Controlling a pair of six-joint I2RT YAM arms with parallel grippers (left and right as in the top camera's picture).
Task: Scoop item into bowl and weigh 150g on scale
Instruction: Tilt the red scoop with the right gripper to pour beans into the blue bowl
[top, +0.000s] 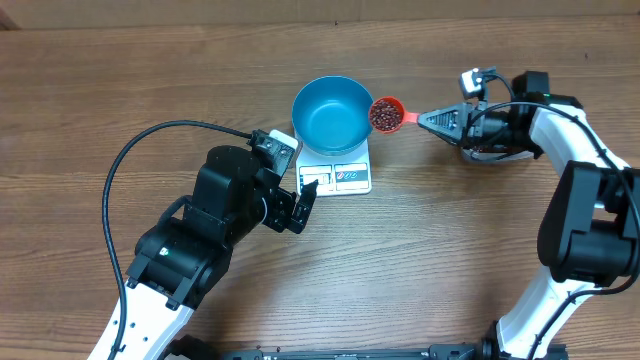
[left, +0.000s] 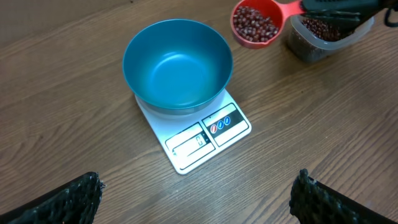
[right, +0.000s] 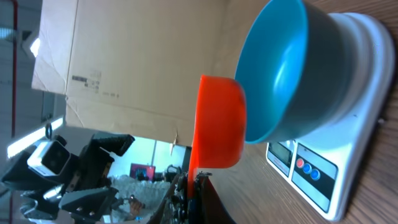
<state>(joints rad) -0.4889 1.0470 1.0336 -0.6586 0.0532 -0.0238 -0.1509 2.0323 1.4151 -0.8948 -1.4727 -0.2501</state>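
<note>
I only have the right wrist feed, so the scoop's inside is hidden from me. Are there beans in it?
Observer: Yes, the scoop is full of beans.
Operator: Anything in the bowl?
Observer: No, the bowl is empty inside.
Operator: Where is the left gripper?
Observer: The left gripper is open and empty, beside the scale.
</note>
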